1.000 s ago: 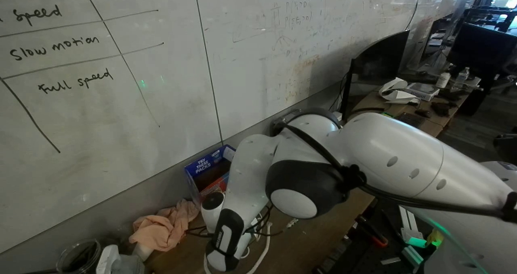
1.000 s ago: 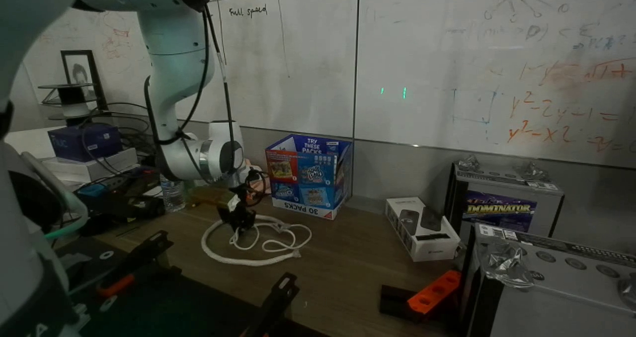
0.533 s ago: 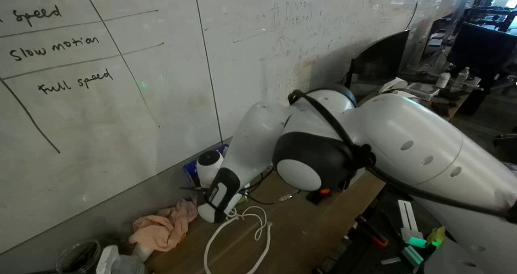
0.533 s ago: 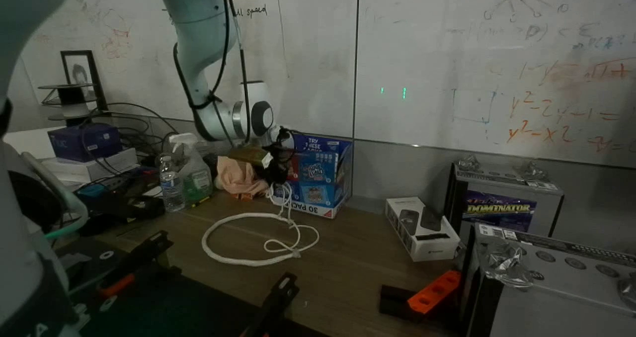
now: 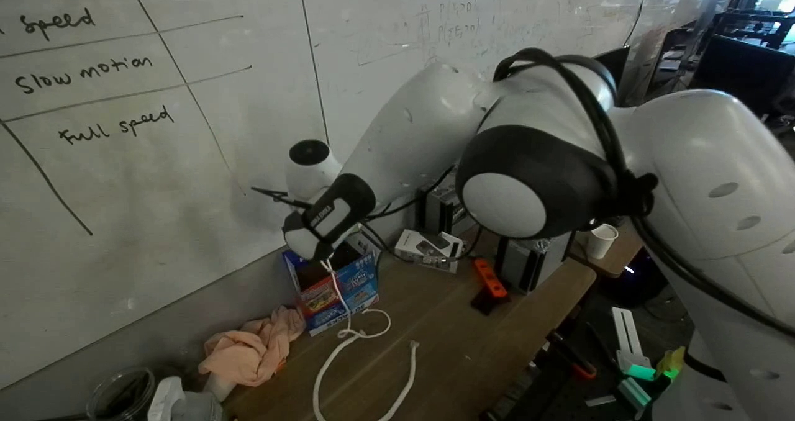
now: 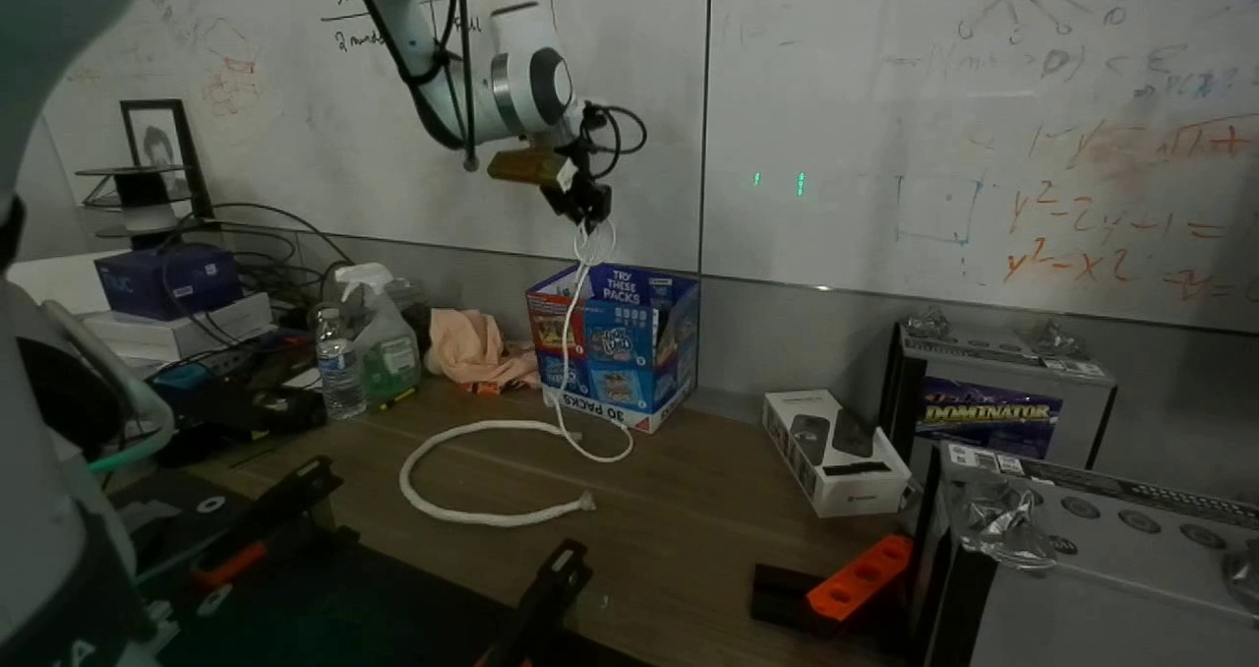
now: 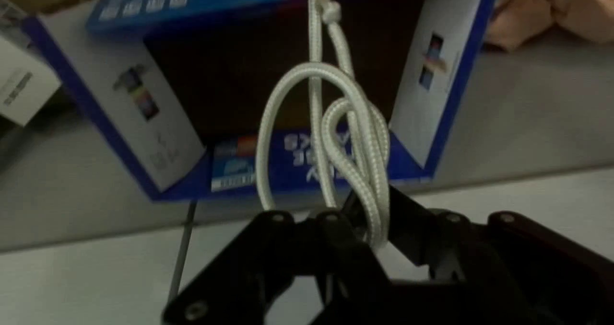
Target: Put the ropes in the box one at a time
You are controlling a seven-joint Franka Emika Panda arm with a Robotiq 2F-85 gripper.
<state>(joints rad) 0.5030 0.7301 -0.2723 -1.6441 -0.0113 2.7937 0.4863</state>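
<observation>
My pincer grips thin white rope above open blue box; tail hangs past box's near side onto table. Thicker white rope lies curled on table, near side of box. Pinkish cloth just left of box.

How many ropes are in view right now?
2: the thin rope, hanging from the gripper to the table, and the thick rope, curved on the table. More could be hidden in the box, whose inside is dark.
</observation>
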